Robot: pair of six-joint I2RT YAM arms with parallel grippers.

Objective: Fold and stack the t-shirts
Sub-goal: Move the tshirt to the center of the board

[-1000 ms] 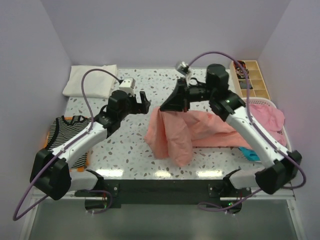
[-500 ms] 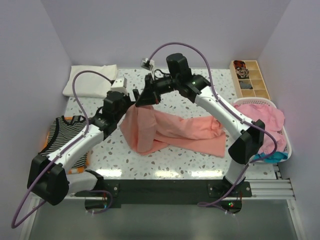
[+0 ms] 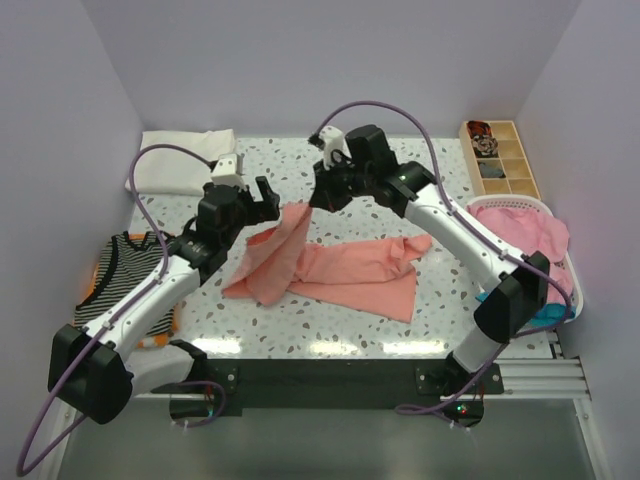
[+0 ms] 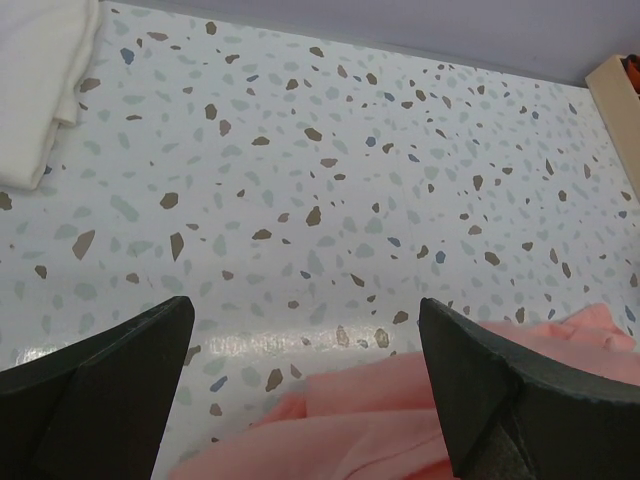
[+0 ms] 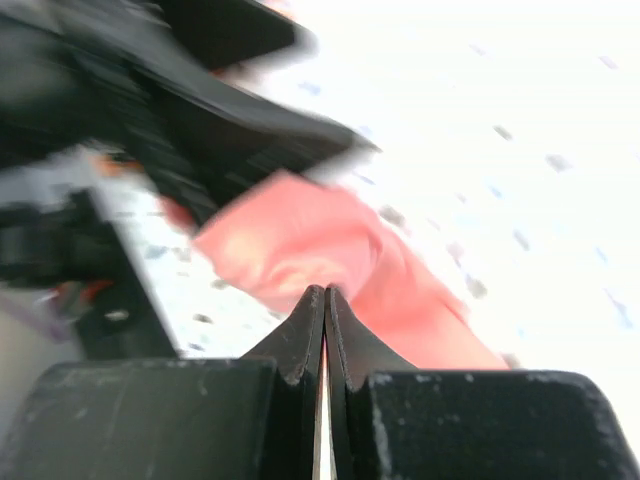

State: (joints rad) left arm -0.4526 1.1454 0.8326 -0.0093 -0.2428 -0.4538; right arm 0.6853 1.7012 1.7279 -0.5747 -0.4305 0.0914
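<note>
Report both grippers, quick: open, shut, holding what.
Left gripper: open, holding nothing.
Right gripper: closed, pinching an edge of the pink shirt.

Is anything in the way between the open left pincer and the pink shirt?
No, nothing I can see. The edge of the salmon t-shirt shows right between the fingers of the open left pincer, with only speckled table beyond it.
</note>
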